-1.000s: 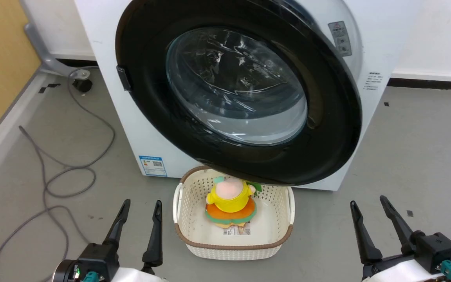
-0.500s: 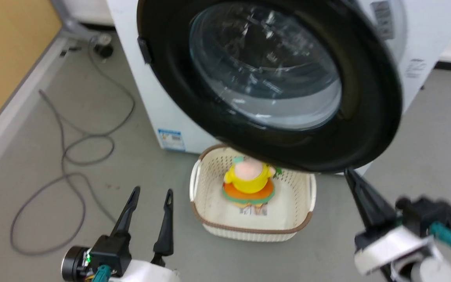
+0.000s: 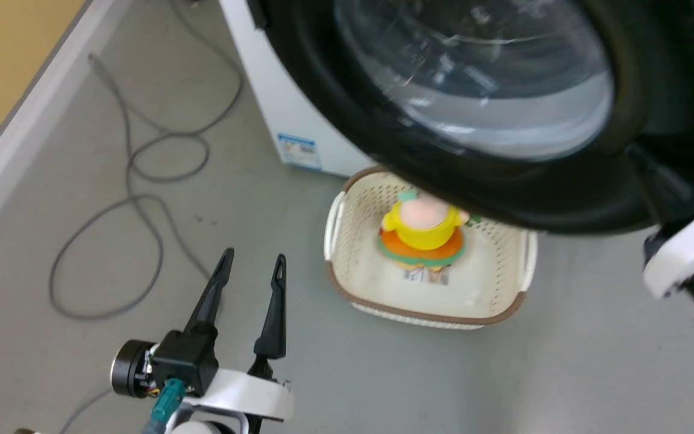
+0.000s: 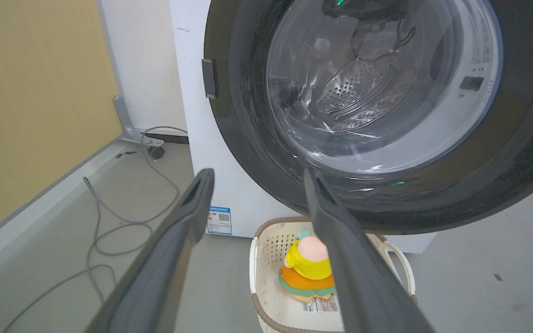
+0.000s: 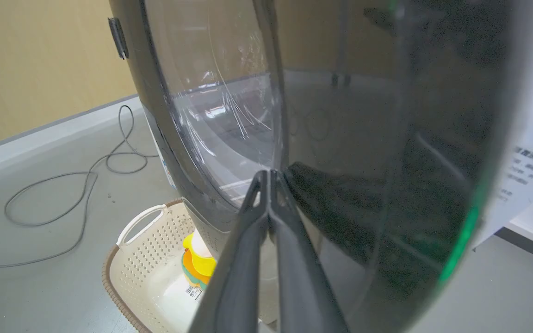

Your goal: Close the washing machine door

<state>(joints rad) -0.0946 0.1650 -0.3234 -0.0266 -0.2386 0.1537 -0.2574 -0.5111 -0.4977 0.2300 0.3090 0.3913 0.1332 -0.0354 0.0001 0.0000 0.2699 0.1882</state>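
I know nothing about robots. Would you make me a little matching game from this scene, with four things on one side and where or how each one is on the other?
Things:
1. left fingers
2. right fingers
3. plush toy
4. washing machine door

Place or state:
a. sitting inside the cream basket
b. swung open, its lower edge hanging over the basket
c. spread apart, holding nothing
d. pressed together, tips meeting

Right pairs: 1-c, 2-d, 3-a, 4-b
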